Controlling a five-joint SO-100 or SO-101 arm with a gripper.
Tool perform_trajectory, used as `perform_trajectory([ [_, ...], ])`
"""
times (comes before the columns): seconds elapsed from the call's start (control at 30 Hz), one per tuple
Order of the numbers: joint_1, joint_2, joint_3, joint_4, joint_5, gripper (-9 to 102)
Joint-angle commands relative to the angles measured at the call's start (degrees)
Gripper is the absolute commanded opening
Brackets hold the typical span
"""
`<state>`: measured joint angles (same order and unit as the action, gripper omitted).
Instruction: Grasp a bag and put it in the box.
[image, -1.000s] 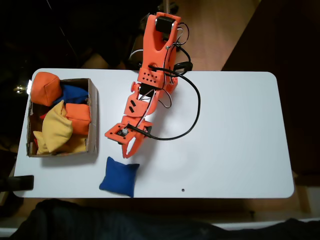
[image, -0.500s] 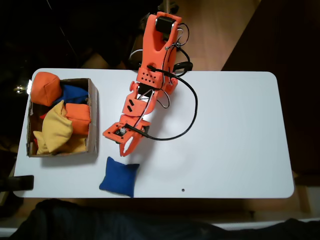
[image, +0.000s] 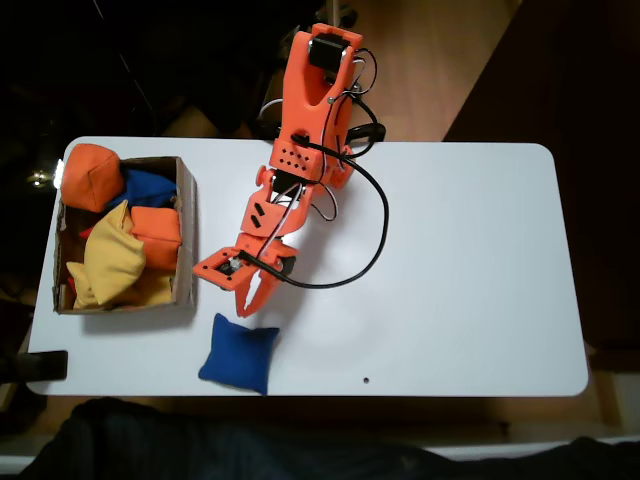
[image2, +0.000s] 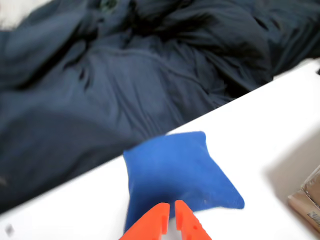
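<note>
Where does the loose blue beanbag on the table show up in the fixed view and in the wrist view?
Fixed view: the blue beanbag lies on the white table near its lower edge, below the gripper and right of the cardboard box.
Wrist view: the blue beanbag sits low in the centre, just beyond the orange fingertips.
Shared landmark: the gripper's orange tips, pointing at the beanbag in both views.

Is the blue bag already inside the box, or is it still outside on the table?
Outside. The blue bag lies on the white table, apart from the box, just below its lower right corner in the fixed view.
</note>
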<state>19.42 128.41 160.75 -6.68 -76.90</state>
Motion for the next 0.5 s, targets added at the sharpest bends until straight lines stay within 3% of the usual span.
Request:
perform_trajectory([
  [0.0,0.4,-0.3,-5.0,1.7,3.3,0],
  [0.47,-1.8,-2.1,-18.2,24.2,8.3,0],
])
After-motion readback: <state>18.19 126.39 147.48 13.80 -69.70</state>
